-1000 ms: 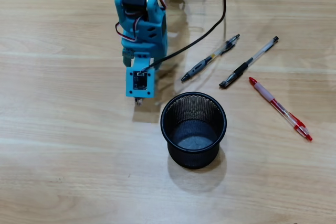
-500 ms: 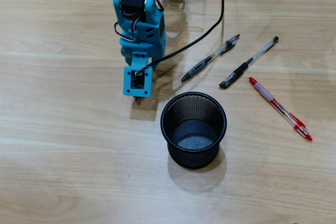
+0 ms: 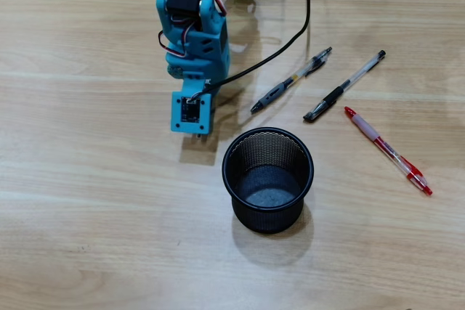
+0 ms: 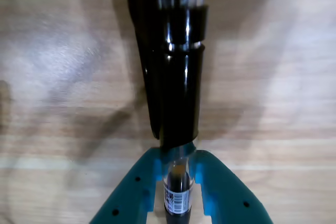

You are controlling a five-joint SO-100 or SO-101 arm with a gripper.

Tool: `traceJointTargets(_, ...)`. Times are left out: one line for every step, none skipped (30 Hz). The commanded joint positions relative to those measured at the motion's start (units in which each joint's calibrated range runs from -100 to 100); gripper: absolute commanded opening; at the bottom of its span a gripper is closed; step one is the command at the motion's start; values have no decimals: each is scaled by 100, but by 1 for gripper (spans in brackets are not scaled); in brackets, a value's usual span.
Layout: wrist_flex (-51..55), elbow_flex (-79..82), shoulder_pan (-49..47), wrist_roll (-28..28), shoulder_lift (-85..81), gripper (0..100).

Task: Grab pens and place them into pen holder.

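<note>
In the wrist view my gripper (image 4: 178,167) is shut on a black pen (image 4: 176,77), which points away from the camera over bare wood between the teal fingers (image 4: 223,190). Seen from overhead, the wrist block (image 3: 192,112) hides the jaws and the held pen; it hangs just left of and behind the pen holder (image 3: 227,172), a black mesh cup standing upright and empty. Three pens lie on the table to the right: a clear-and-black pen (image 3: 290,80), another clear-and-black pen (image 3: 344,86) and a red-and-clear pen (image 3: 387,150).
The teal arm (image 3: 192,27) reaches in from the top edge. A black cable (image 3: 290,38) runs from the wrist block up to the top right, passing close to the nearest lying pen. Light wood table (image 3: 87,215) all around.
The wrist block has shifted slightly left and back. The pen tip that showed below it in the earlier frames is now covered.
</note>
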Motion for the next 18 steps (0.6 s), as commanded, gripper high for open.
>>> traceJointTargets(39,-70,85,-9,-990,2)
traceJointTargets(39,-79,85,-9,-1202,2)
traceJointTargets(39,-88,85,-9,-1423,2)
traceJointTargets(39,-88,85,-9,-1661,2)
traceJointTargets(39,-97,66,-9,-1907,2)
traceJointTargets(21,-97,66,-9,-2170,2)
traceJointTargets(2,-97,57,-9,-2433,2)
traceJointTargets(-34,-97,48,-9,-2714,2)
traceJointTargets(-34,-97,39,-9,-2994,2)
traceJointTargets(-34,-97,39,-15,-3274,2)
traceJointTargets(-43,-97,48,-15,-3563,2)
traceJointTargets(-43,-106,75,-15,-3852,2)
traceJointTargets(-34,-124,94,-15,-4132,2)
traceJointTargets(21,-170,112,-15,-4395,2)
traceJointTargets(39,-188,112,-15,-4659,2)
traceJointTargets(39,-206,121,-15,-4905,2)
traceJointTargets(39,-206,158,-15,-5151,2)
traceJointTargets(39,-206,176,-15,-5380,2)
